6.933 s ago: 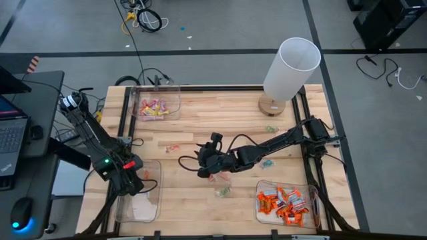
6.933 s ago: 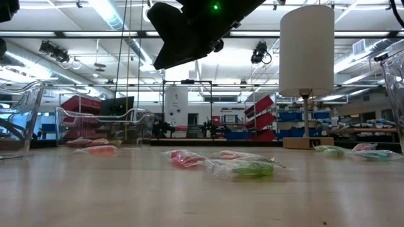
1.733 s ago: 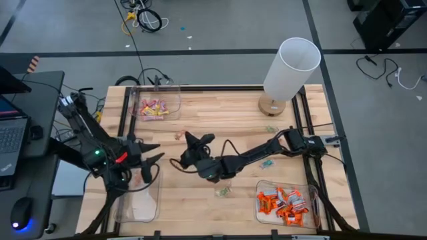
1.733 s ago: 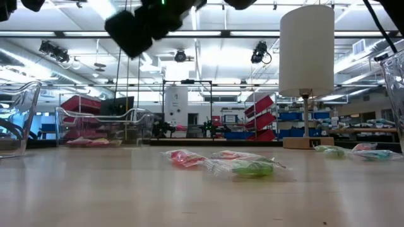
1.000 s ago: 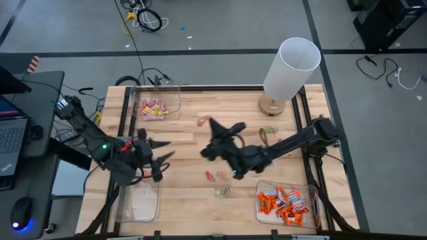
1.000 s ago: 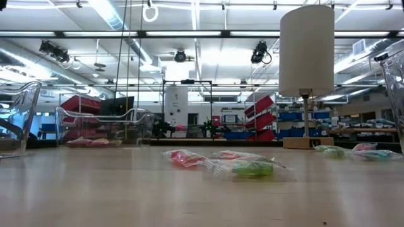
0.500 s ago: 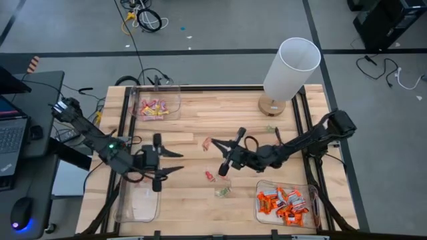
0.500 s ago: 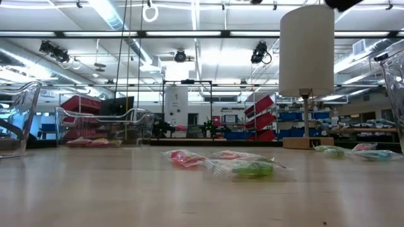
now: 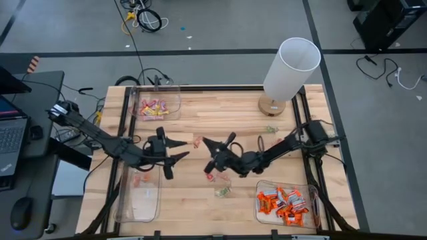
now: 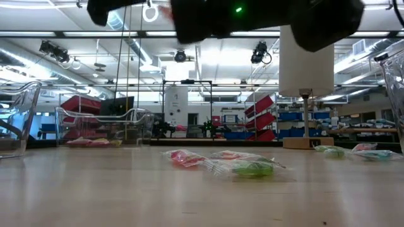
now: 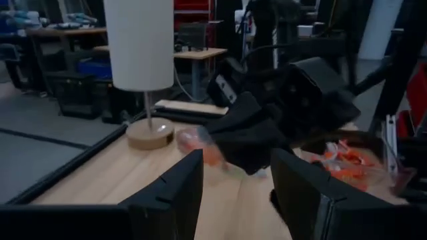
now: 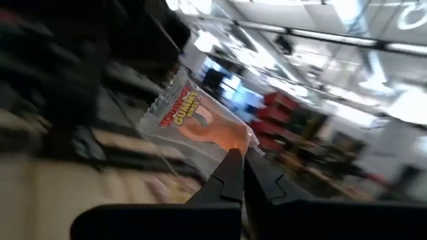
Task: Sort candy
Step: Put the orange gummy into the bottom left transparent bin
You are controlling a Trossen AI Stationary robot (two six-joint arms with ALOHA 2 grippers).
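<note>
Orange candy in clear wrapper; white lamp; black gripper.

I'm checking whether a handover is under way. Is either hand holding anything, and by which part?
The right hand is shut on a wrapped gummy candy, pinching one edge of its clear wrapper. The left hand is open and holds nothing.

Setting: robotics lab or workshop, open industrial hall. What you see from your station:
- Grey concrete floor, loose cables on it.
- Butcher-block table in a black metal frame.
- Laptop and mouse on a side desk.
- Beyond the table: ceiling strip lights, red bins, blue bins on shelving.
- White lamp standing on the table's corner.
</note>
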